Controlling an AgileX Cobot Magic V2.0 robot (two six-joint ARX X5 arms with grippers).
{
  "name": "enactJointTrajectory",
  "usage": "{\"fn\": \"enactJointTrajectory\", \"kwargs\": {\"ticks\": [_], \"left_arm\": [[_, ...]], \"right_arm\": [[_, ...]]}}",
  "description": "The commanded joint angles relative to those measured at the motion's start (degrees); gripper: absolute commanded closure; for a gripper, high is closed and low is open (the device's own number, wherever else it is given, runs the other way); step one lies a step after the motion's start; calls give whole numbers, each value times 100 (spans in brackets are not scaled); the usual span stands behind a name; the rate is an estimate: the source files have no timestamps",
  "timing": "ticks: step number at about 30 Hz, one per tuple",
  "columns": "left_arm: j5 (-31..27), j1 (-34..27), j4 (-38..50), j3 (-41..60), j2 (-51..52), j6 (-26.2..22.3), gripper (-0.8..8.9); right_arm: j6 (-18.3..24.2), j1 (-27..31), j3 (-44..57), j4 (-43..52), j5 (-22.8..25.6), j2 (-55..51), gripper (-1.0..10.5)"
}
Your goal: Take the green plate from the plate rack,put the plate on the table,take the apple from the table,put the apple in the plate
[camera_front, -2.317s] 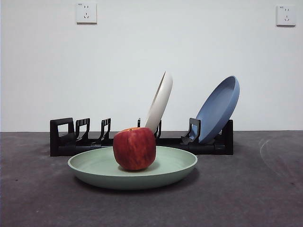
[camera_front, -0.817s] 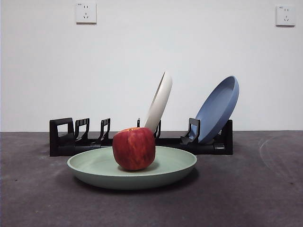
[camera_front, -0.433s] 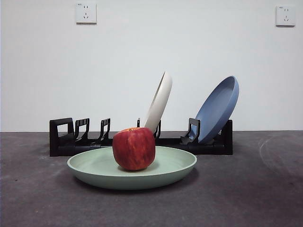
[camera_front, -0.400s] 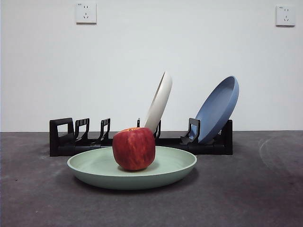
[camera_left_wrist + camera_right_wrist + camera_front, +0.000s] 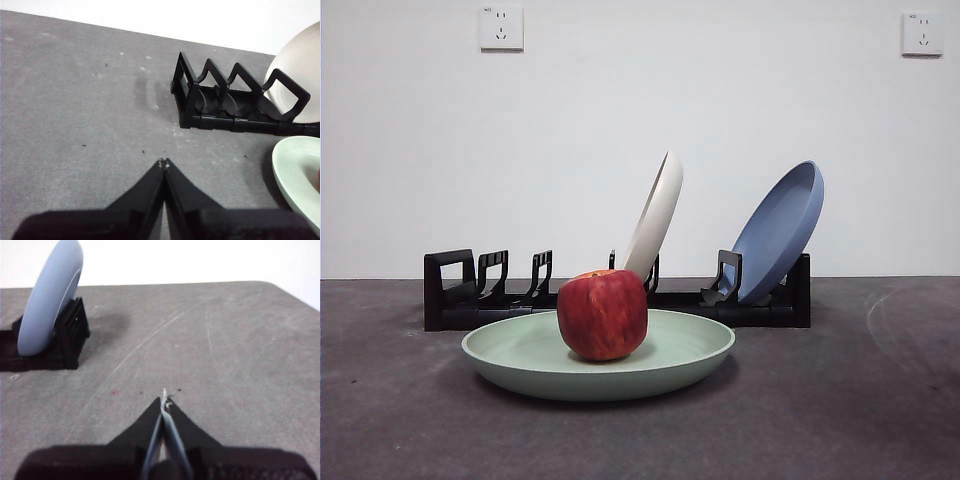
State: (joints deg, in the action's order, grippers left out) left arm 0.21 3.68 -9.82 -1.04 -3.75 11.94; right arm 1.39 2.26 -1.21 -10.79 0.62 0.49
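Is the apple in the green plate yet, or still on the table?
In. The blocky red apple sits upright inside the shallow pale mint-green plate, no claw touching it.

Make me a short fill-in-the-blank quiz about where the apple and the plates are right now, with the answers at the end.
1. The apple sits in the ____ plate.
2. The green plate lies flat on the ____.
3. The plate rack holds the cream-white plate and the ____ plate.
4. Both the left gripper and the right gripper hold ____.

Answers: green; table; blue; nothing

apple (image 5: 603,314) in plate (image 5: 680,362) | rack (image 5: 450,300) behind plate
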Motion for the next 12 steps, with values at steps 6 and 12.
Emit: {"fn": "enactJointTrajectory", "kwargs": {"ticks": [6,12], "left_arm": [[2,-11,37,46,-4,-87,817],[2,-11,37,46,-7,-87,817]], "right_arm": [[20,11,37,7,-13,-4,946],[22,11,35,9,-15,2,946]]}}
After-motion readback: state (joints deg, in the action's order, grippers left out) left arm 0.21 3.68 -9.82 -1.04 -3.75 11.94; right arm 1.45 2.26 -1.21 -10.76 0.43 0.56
